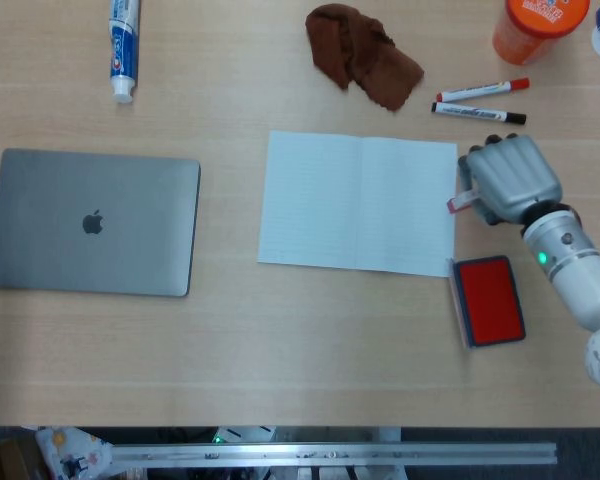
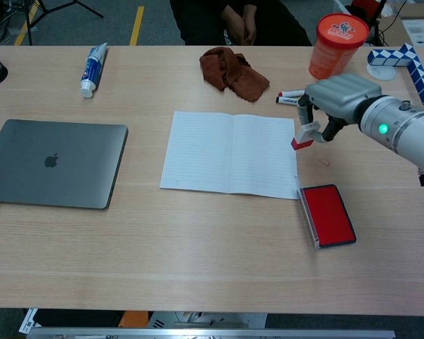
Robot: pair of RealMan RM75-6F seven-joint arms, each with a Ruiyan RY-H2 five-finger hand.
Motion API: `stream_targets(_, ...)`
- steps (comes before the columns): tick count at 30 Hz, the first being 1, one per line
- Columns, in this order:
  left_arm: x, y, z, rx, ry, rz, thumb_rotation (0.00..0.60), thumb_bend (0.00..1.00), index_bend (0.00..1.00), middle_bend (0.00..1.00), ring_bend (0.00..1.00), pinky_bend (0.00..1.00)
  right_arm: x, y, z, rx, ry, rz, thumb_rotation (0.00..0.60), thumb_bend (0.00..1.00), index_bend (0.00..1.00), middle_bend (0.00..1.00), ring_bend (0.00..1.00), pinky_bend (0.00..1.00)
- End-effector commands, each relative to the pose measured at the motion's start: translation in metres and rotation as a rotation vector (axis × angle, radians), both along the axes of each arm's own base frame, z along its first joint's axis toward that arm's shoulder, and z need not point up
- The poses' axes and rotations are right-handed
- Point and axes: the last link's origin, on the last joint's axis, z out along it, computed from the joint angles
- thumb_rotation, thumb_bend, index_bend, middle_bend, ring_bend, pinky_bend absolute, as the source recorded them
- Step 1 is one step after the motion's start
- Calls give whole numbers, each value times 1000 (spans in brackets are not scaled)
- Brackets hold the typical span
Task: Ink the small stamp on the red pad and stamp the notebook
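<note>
Nearest us the red pad (image 2: pixel 328 214) lies open on the table (image 2: pixel 198 254) just right of the notebook (image 2: pixel 230 153), and beyond it our right hand (image 2: pixel 336 99) grasps the small stamp (image 2: pixel 305 135), raised beside the notebook's right edge.

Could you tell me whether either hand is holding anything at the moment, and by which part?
The right hand holds the stamp by its upper end; the red base points down beside the notebook. The left hand is not in view.
</note>
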Motion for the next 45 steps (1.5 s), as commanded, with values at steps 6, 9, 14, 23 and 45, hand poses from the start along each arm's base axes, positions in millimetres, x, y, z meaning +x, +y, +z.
stream_targets(6, -3, -2, 1, 4, 0, 8, 600, 294, 0, 0, 0, 18, 12, 7, -24, 43, 31, 52, 600, 368, 700, 493, 334, 372)
stream_targets(9, -4, -3, 2, 5, -2, 13, 600, 294, 0, 0, 0, 18, 11, 9, -30, 51, 46, 61, 600, 373, 706, 498, 338, 372)
stream_targets(14, -5, -4, 2, 5, -1, 15, 600, 294, 0, 0, 0, 18, 9, 10, -38, 53, 66, 73, 600, 374, 710, 502, 339, 372)
stream_targets(23, -6, -4, 3, 5, -2, 17, 600, 293, 0, 0, 0, 18, 9, 9, -51, 46, 73, 91, 600, 400, 746, 532, 366, 372)
stream_targets(45, -9, -5, 2, 4, 1, 26, 600, 294, 0, 0, 0, 18, 3, 8, -66, 51, 96, 78, 600, 413, 790, 567, 377, 372)
